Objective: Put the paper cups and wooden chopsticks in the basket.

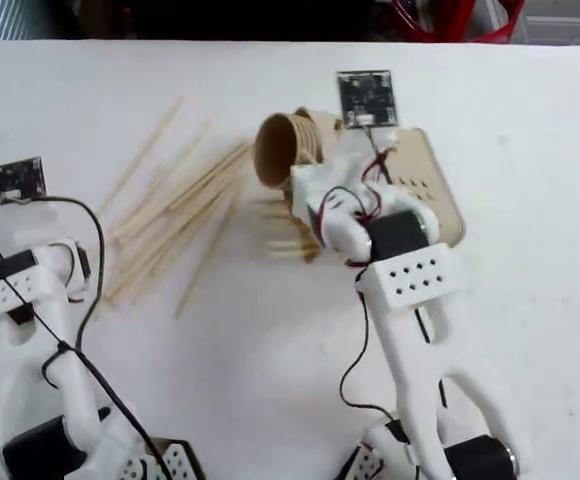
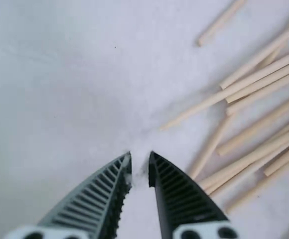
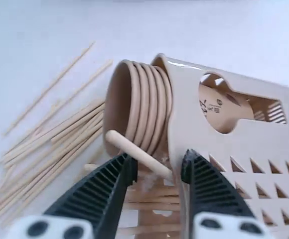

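Chopstick loading step: right hand (image 3: 157, 164), jaws apart, straddles a chopstick (image 3: 134, 149) at the basket (image 3: 224, 149) rim; close before lifting. Left hand (image 2: 139, 167) slightly apart, empty.

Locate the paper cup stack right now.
High view, centre of the table: the paper cup stack lies on its side at the basket's left end, mouth toward the scattered chopsticks.

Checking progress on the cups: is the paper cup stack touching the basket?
Touching. The right wrist view shows the paper cup stack lying partly inside the tipped basket, its rims against the basket's edge.
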